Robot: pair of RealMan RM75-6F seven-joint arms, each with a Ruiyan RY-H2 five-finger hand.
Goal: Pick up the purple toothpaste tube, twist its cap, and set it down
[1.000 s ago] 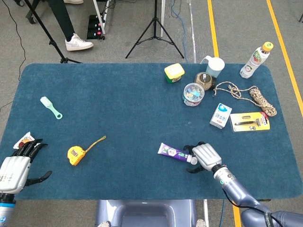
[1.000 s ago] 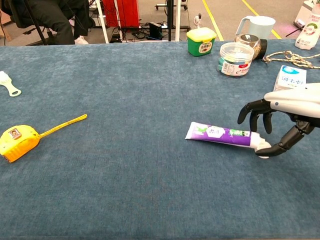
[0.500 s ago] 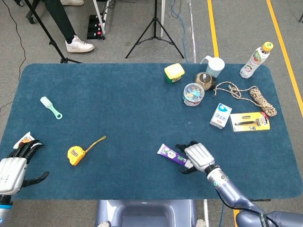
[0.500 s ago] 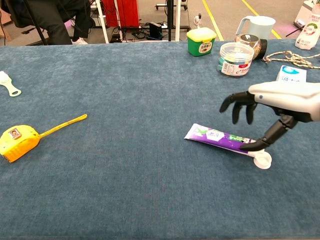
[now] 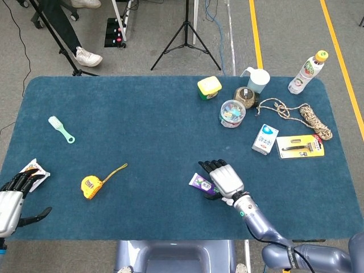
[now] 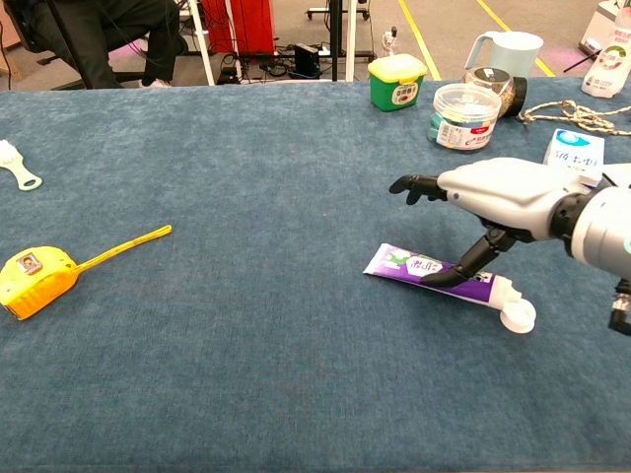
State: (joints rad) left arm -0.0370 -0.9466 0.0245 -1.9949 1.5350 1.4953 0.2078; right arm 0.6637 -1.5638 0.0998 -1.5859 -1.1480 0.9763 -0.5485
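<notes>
Purple toothpaste tube [image 6: 434, 268] is seen flat on the blue table [image 6: 246, 325], its white cap [image 6: 517, 315] pointing away from the yellow tape measure [image 6: 35, 278].

Nothing is gripped by the right hand [image 6: 488, 192]: its fingers are spread above the tube, the thumb [image 6: 463, 266] touching it. The left hand [image 5: 10, 199], well beyond the tape measure, is held open and empty.

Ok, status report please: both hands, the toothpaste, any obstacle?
Right robot hand open over toothpaste tube, thumb touching it. Tube flat on table, not lifted. Left robot hand open at table edge. Nothing in the way.
</notes>
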